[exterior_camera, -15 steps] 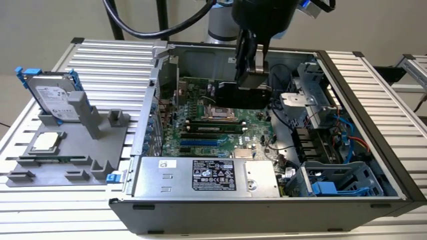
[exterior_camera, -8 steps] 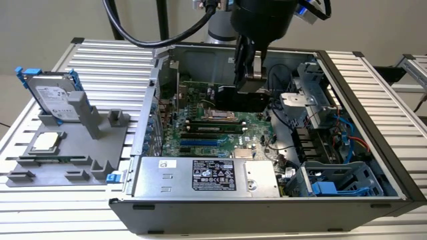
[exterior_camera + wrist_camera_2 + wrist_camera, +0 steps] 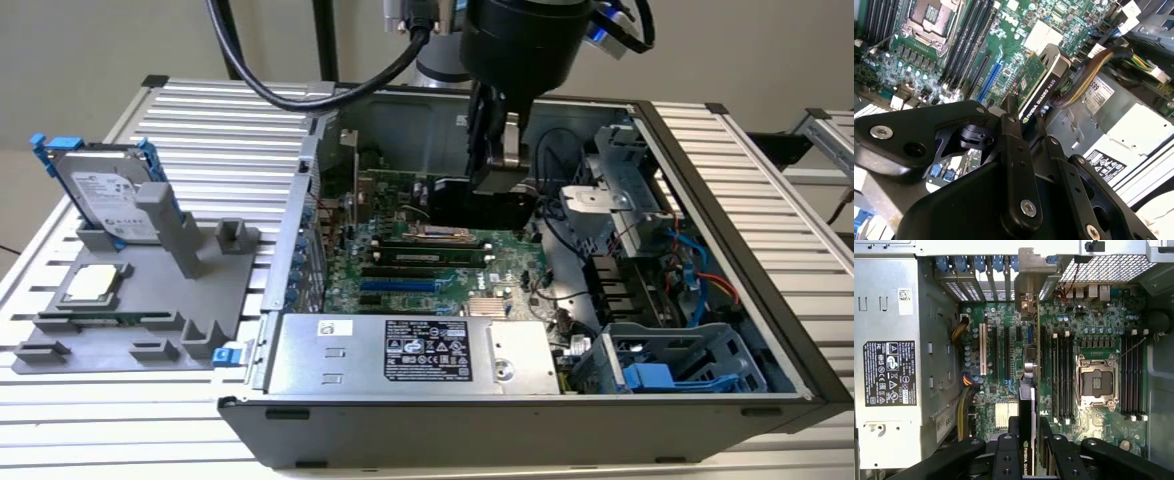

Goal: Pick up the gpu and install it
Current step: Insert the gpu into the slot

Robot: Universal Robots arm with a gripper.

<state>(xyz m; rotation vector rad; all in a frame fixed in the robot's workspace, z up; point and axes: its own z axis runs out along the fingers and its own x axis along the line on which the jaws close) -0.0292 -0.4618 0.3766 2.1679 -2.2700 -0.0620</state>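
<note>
Between the tool's fingers stands the gpu.

In both wrist views you see the hand covering the near end of the gpu. In the exterior view the arm is cut off by the frame's upper edge.

White lettering — gpu edge

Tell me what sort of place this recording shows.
Probably a lab bench for PC-assembly trials: an open computer case lies on a slatted metal table, a grey fixture beside it holds parts, and the tool holds the gpu over the motherboard.
</note>
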